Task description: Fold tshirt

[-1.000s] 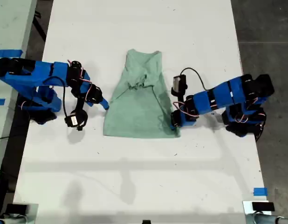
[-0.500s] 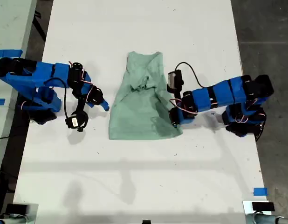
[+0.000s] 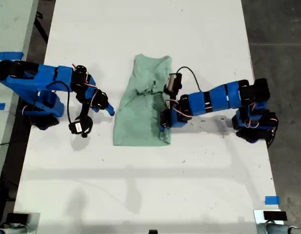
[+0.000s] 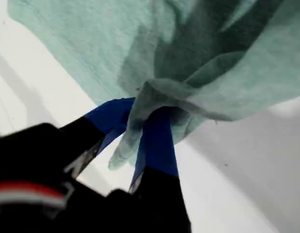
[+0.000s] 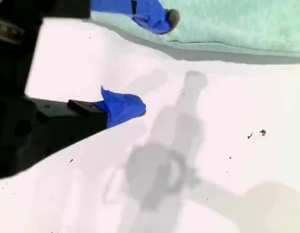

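The pale mint-green tshirt (image 3: 140, 109) lies in the middle of the white table (image 3: 150, 185), bunched near its centre. Its edge toward the exterior view's right is lifted and carried over the body. My first gripper (image 3: 164, 125) comes in from the exterior view's right and is shut on that edge. The first wrist view shows the cloth (image 4: 218, 58) pinched between the blue fingertips of my first gripper (image 4: 140, 124). My second gripper (image 3: 104, 107) sits open just off the shirt's other side. In the second wrist view its (image 5: 152, 63) jaws stand apart, one fingertip at the shirt's hem (image 5: 237, 26).
Dark floor runs along the table's edge on the exterior view's right. A strip of blue tape (image 3: 271, 200) marks the table near that view's lower right. A second pale surface with blue tape (image 3: 8, 55) stands at the view's left.
My first gripper has moved toward the exterior view's left with the shirt's edge, folding that side over the body. The second arm has stayed nearly still.
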You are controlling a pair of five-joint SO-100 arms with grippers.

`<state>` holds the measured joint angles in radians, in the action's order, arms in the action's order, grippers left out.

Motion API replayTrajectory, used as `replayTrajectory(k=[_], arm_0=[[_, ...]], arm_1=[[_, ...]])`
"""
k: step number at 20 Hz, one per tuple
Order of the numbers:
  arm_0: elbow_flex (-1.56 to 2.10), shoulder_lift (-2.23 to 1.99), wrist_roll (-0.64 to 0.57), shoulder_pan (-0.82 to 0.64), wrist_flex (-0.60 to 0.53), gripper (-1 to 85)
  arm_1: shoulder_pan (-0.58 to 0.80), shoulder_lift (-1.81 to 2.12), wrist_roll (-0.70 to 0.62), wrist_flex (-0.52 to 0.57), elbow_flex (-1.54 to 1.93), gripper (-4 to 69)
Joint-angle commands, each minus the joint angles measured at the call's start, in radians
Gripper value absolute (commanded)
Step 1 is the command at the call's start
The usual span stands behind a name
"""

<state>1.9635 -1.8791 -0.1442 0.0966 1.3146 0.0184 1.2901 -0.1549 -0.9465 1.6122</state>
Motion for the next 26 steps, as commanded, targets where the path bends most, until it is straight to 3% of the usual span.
replayTrajectory(k=[1, 2, 3, 6, 9, 14, 20, 23, 26], arm_0=[[-0.067, -0.005, 0.011, 0.018, -0.003, 20.0], [-0.069, -0.005, 0.011, 0.02, -0.003, 19.9], [-0.071, -0.005, 0.012, 0.021, -0.003, 19.8], [-0.078, 0.008, 0.012, 0.021, -0.003, 20.0], [-0.097, 0.029, 0.012, 0.023, -0.005, 20.1], [-0.126, 0.049, 0.018, 0.029, 0.005, 20.4], [-0.206, 0.057, 0.034, 0.064, 0.034, 23.3], [-0.179, 0.109, 0.069, 0.097, -0.031, 24.1], [-0.051, 0.196, 0.106, 0.109, -0.218, 24.7]], arm_1=[[0.008, -0.114, 0.017, 0.015, -0.158, 24.9], [-0.003, -0.14, 0.018, -0.009, -0.199, 38.0], [-0.011, -0.143, 0.009, -0.035, -0.23, 42.3], [-0.031, -0.109, -0.02, -0.247, -0.41, 38.1], [-0.052, 0.011, -0.052, -0.39, -0.543, 31.8], [-0.041, 0.328, -0.072, -0.466, -0.394, 28.9], [-0.025, 0.584, -0.032, -0.451, -0.055, 27.1], [-0.032, 0.646, -0.018, -0.431, 0.009, 25.7], [-0.04, 0.658, -0.014, -0.417, 0.028, 25.0]])
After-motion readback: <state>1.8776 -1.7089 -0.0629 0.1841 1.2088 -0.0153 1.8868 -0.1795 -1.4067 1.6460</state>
